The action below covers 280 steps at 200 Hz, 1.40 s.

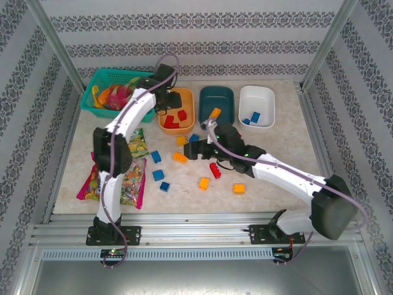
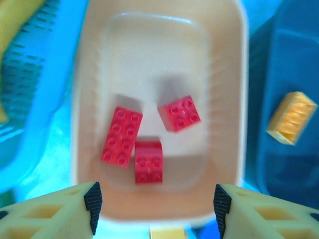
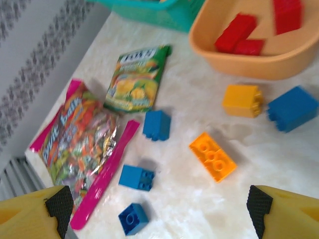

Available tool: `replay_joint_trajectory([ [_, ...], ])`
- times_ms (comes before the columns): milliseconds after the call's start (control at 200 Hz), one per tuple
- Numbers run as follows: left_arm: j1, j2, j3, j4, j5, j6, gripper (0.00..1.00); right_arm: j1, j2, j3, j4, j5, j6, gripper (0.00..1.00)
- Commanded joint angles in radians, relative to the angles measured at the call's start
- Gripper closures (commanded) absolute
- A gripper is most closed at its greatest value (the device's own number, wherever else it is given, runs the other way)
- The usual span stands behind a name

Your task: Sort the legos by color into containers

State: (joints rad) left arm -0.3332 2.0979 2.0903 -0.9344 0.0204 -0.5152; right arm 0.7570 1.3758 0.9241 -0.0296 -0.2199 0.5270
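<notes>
Left wrist view: the left gripper (image 2: 155, 206) hangs over the orange bowl (image 2: 234, 99) with jaws apart and empty, three red bricks (image 2: 121, 135) lying inside. The right gripper (image 3: 159, 209) (also wide apart, holding nothing) faces an orange brick (image 3: 213, 156). Closing off-centre could flick it away.

At the back of the bench (image 1: 282, 153) stand, in a row from the left, a basket (image 1: 91, 93), the left container (image 1: 191, 110), the middle container (image 1: 218, 101) and the right container (image 1: 261, 97). Some legos (image 2: 121, 136) lie in each container; more lie scattered in front, with bags (image 1: 126, 181) to their left.
</notes>
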Motion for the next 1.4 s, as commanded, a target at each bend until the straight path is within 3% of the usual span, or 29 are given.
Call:
replay_joint_trajectory([
  [0, 0.045, -0.232, -0.204, 0.031, 0.005, -0.093, 0.34, 0.075, 0.103, 0.107, -0.068, 0.044, -0.085, 0.08],
  [140, 0.085, -0.533, -0.571, 0.106, 0.018, -0.189, 0.31, 0.139, 0.296, 0.281, -0.155, 0.060, -0.094, 0.10],
  [340, 0.086, -0.948, -0.968, 0.138, 0.056, -0.264, 0.25, 0.168, 0.525, 0.501, -0.266, 0.079, -0.090, 0.13],
  [515, 0.086, -1.279, -1.160, 0.081, 0.081, -0.320, 0.16, 0.174, 0.688, 0.668, -0.368, 0.092, -0.078, 0.15],
  [640, 0.086, -1.439, -1.217, 0.018, 0.105, -0.340, 0.15, 0.179, 0.786, 0.772, -0.446, 0.118, -0.077, 0.17],
  [799, 0.085, -1.529, -1.212, -0.052, 0.102, -0.356, 0.15, 0.189, 0.891, 0.896, -0.555, 0.177, -0.100, 0.20],
  [1024, 0.085, -1.544, -1.197, -0.068, 0.115, -0.363, 0.15, 0.191, 0.986, 1.019, -0.608, 0.199, -0.108, 0.28],
  [1394, 0.086, -1.553, -1.205, -0.035, 0.175, -0.337, 0.16, 0.185, 1.042, 1.148, -0.667, 0.213, -0.105, 0.63],
])
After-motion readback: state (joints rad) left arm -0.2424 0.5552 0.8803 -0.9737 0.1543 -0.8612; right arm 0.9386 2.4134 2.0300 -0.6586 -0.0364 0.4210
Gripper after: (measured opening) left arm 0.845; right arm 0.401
